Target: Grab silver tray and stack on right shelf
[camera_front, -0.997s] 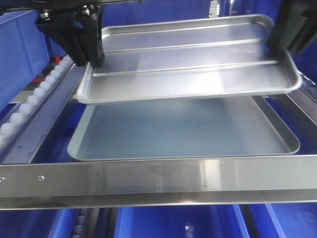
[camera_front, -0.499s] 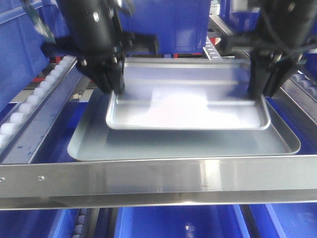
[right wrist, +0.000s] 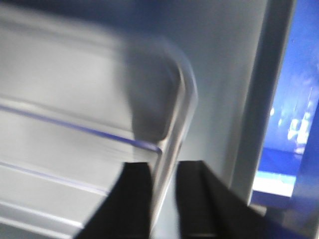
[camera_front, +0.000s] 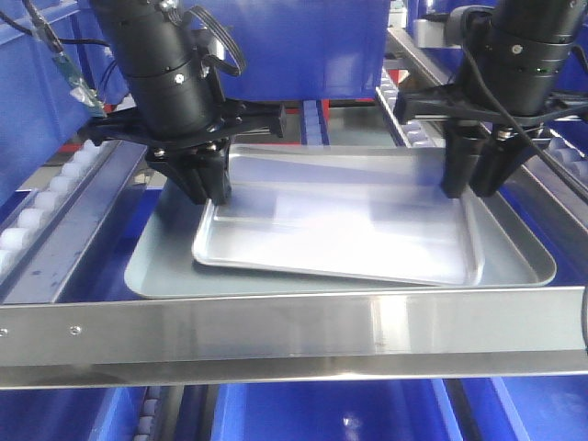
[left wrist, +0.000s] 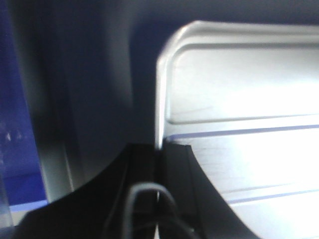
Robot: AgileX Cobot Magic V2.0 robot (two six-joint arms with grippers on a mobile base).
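Left wrist-mounted view, silver tray point(left wrist: 239, 99) rim pinched between left fingers point(left wrist: 182, 169), right fingers point(right wrist: 137, 196) open

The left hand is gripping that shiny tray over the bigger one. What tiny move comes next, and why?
Probably open the left hand too. The silver tray already seems to lie inside the larger grey tray on the right shelf, while the left hand pinches its side rim and the right hand is open.

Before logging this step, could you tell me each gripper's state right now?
Left gripper: closed on the silver tray's left rim.
Right gripper: open at its right rim.
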